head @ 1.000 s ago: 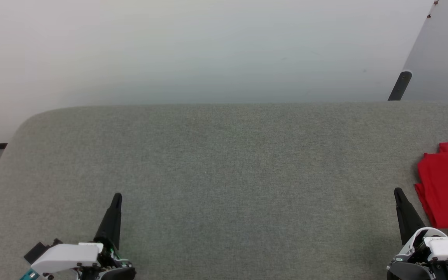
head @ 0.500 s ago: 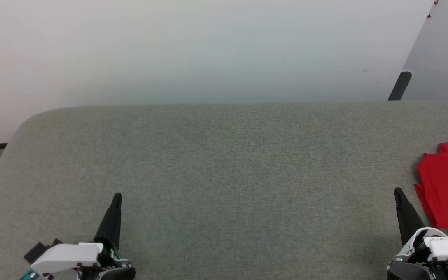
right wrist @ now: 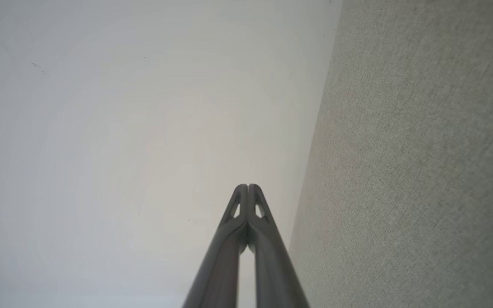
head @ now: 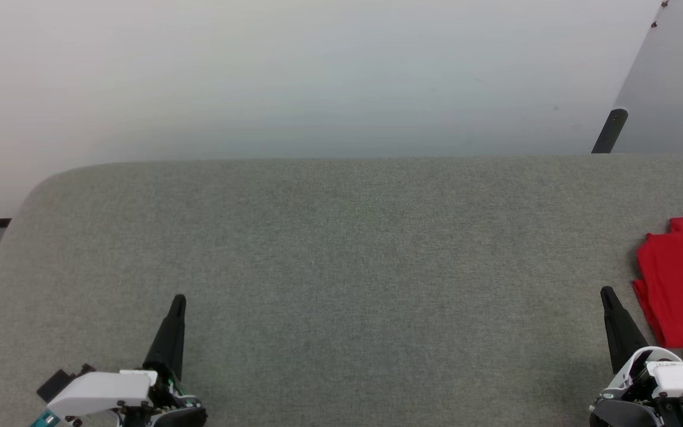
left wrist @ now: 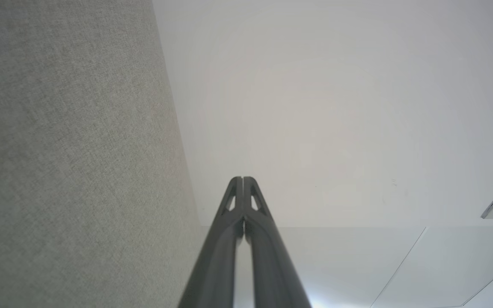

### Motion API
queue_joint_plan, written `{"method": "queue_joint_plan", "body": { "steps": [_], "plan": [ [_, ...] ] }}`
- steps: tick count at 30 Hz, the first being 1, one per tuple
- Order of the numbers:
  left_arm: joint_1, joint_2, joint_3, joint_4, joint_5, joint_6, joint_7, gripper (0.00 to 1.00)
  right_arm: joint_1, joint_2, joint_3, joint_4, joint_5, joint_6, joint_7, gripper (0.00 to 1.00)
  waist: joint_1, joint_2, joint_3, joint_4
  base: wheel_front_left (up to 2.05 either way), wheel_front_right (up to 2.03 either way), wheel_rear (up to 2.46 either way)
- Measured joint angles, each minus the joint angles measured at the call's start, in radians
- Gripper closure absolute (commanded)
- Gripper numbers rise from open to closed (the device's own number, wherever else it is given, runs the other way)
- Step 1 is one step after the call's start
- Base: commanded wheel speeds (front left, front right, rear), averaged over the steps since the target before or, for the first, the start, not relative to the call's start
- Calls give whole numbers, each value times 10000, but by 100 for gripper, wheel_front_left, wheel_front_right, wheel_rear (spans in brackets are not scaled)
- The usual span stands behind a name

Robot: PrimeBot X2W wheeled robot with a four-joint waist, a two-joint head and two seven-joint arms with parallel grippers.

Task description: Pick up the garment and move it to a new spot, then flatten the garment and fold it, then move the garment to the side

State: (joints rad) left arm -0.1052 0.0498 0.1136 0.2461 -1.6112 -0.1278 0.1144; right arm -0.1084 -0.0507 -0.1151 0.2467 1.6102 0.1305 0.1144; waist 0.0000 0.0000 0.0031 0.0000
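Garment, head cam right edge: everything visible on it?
The garment is plain red cloth, folded into a flat, slightly rumpled stack, cut off by the head view's right edge. A bit of red-and-white trim peeks out at its near edge. It lies on the grey fabric surface; the shut right gripper sits beside it, not holding it.

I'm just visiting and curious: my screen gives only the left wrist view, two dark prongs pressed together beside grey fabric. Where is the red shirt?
Observer: In the head view the garment lies on the grey surface at the far right, cut by the frame edge.
Operator: Is anything gripping it?
Observer: No; the right gripper is shut beside it, grey showing between it and the cloth.
Operator: And my prongs?
Observer: That left gripper sits at the lower left, far from it.
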Motion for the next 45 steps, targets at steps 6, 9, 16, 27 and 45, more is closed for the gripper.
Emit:
{"method": "queue_joint_plan", "body": {
  "steps": [6,9,16,27,45],
  "plan": [
    [0,0,0,0,2,0,0,100,0,0,0,0,0,0,0,100,0,0,0,0,0,0,0],
    [0,0,0,0,2,0,2,100,0,0,0,0,0,0,0,100,0,0,0,0,0,0,0],
    [0,0,0,0,2,0,2,100,0,0,0,0,0,0,0,100,0,0,0,0,0,0,0],
    [0,0,0,0,2,0,0,100,0,0,2,0,0,0,0,100,0,0,0,0,0,0,0],
    [0,0,0,0,2,0,0,100,0,0,2,0,0,0,0,100,0,0,0,0,0,0,0]
  ]
}}
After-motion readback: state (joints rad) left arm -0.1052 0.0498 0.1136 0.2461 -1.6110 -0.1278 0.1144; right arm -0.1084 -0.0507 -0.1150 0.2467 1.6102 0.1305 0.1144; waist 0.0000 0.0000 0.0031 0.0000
